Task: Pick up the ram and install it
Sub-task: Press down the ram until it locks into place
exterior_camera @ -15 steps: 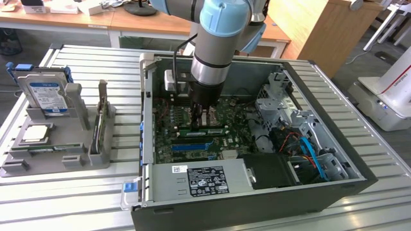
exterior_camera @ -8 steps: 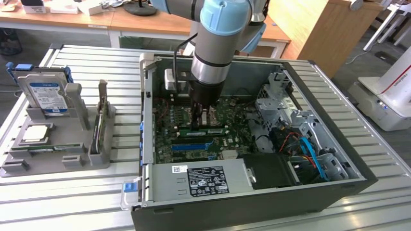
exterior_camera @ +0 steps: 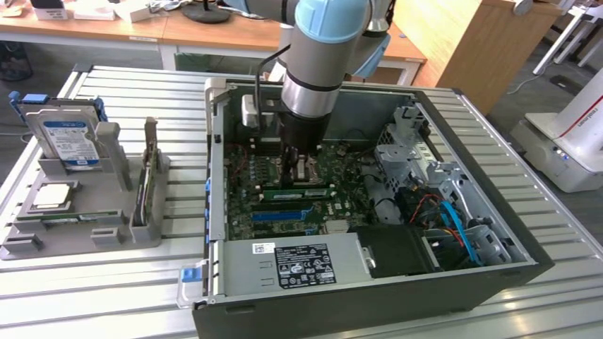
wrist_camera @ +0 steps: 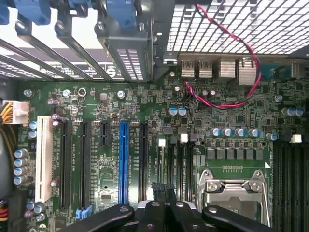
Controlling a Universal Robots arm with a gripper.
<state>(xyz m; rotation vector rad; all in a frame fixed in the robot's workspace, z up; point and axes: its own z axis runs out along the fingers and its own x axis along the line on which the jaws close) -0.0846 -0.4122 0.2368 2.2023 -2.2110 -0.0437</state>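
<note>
My gripper (exterior_camera: 299, 168) reaches down into the open computer case (exterior_camera: 490, 282), low over the motherboard (exterior_camera: 282, 212). In the wrist view its black fingertips (wrist_camera: 158, 187) are pressed together over the dark memory slots (wrist_camera: 175, 162) beside the processor socket (wrist_camera: 231, 188), and the gripper (wrist_camera: 164, 189) is shut with nothing showing between the fingers. A slim green ram (exterior_camera: 296, 191) with black chips sits across the board just in front of the gripper in the exterior view. I cannot tell whether the fingers touch it.
A grey parts holder (exterior_camera: 113, 233) on the exterior view's left carries a hard drive (exterior_camera: 68, 141), a square silver chip (exterior_camera: 52, 196) and an upright strip (exterior_camera: 147, 173). The case holds a power supply (exterior_camera: 301, 265), drive cage (exterior_camera: 405, 152) and blue cables (exterior_camera: 452, 219).
</note>
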